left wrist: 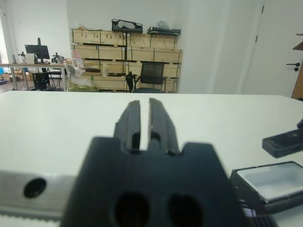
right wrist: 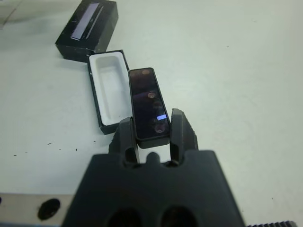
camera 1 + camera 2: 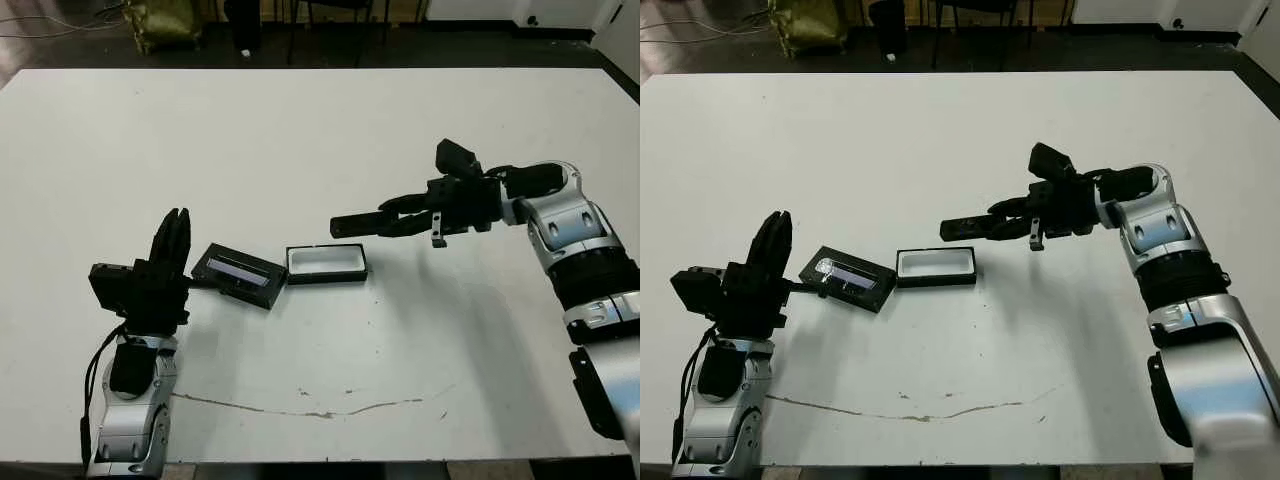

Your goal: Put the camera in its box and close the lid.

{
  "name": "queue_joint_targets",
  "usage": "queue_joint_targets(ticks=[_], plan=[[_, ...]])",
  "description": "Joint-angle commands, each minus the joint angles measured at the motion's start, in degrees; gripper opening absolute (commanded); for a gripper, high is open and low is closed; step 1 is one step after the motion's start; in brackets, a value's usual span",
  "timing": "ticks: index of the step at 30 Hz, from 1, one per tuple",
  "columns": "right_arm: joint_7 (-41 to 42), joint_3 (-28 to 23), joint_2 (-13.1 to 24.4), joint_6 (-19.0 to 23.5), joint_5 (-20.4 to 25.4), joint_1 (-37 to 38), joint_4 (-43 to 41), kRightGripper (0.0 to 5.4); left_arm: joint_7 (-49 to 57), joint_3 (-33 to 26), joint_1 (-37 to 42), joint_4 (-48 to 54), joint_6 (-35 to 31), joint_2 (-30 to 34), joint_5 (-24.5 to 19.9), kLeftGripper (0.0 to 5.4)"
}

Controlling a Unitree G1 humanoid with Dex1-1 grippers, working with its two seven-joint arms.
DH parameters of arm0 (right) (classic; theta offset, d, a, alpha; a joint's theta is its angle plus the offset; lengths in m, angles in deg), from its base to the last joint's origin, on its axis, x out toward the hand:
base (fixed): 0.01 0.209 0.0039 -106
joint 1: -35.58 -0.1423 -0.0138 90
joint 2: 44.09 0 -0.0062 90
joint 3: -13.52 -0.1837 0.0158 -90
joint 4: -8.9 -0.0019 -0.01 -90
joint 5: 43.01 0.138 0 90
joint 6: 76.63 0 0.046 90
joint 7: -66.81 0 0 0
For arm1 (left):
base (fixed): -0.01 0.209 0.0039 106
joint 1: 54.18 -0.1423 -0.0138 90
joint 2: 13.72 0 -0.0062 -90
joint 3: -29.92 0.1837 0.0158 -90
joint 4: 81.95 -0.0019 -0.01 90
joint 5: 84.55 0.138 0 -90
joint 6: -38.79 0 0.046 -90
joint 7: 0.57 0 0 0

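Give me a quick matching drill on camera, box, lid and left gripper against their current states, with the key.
Things:
1. camera
2. box
3. lid
4. left gripper

States:
A. flat on the table, window up
B. held between the right gripper's fingers
C. fingers shut, holding nothing
D. open, white lining showing, nothing inside

Pairs: 1-B, 2-D, 3-A, 4-C

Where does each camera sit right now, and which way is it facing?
Head stereo pair: looks down at the table; both arms show.
Left wrist: looks level along the left gripper, fingers nearly together, toward shelves; box at the side.
Right wrist: looks down over the right gripper holding the camera.
All views show the box; most show the lid.
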Motion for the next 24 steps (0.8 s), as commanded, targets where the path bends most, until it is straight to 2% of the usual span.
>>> queue_joint_targets(ticks=[1,14,24], plan=[[1.18,0.05,-0.74,0.03,-0.14,-0.80,1.60,0.10,-0.20,-0.12,-1.24,-0.99,-0.15,0.02,0.00,0.00],[6.51,-0.58,-4.20,-1.39,0.14,-3.17,10.03,0.10,-0.07,0.03,-1.30,-0.97,-0.46,-0.29,-0.04,0.00],[6.90,-0.29,-6.01,-3.10,-0.74,-3.72,11.51,0.10,0.23,0.19,-1.54,-0.48,-0.87,-0.27,0.40,0.00]])
